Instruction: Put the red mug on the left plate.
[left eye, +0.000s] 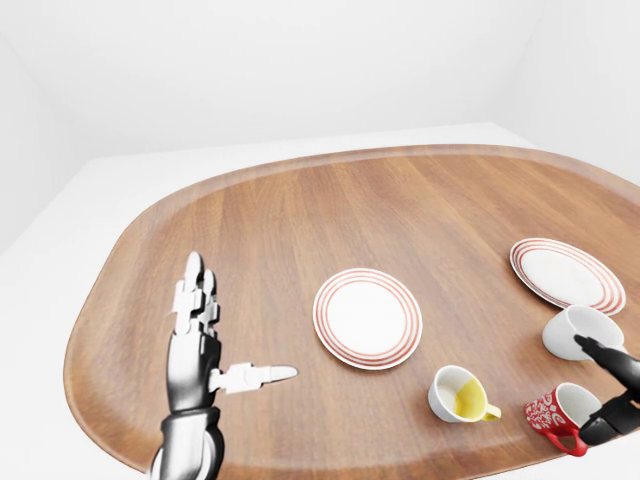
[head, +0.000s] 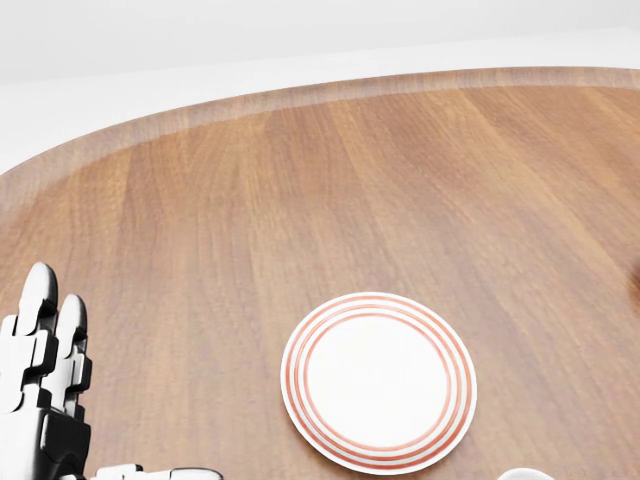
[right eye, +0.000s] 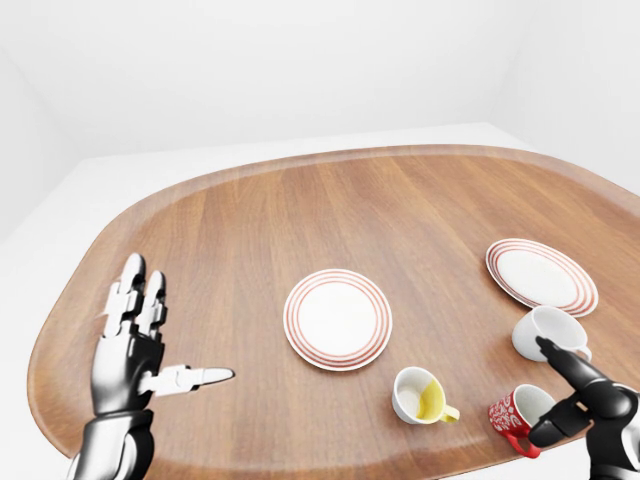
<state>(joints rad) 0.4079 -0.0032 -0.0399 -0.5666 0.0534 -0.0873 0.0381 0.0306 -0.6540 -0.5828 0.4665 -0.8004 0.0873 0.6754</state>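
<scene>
The red mug (right eye: 515, 412) lies tipped on its side on the wooden table, at the lower right of the eye views. My right hand (right eye: 568, 395) is open, its dark fingers (right eye: 560, 358) spread just right of and above the mug, not closed round it. The left plate (right eye: 337, 318), white with red rings, lies at the table's middle; it also shows in the head view (head: 378, 381). My left hand (left eye: 205, 340) is open and empty, fingers pointing up, well left of that plate.
A yellow-lined white mug (right eye: 420, 395) lies tipped between the left plate and the red mug. A white mug (right eye: 543, 330) lies above my right hand. A second ringed plate (right eye: 540, 275) lies at the right. The oval table's edge (left eye: 100, 420) runs close below.
</scene>
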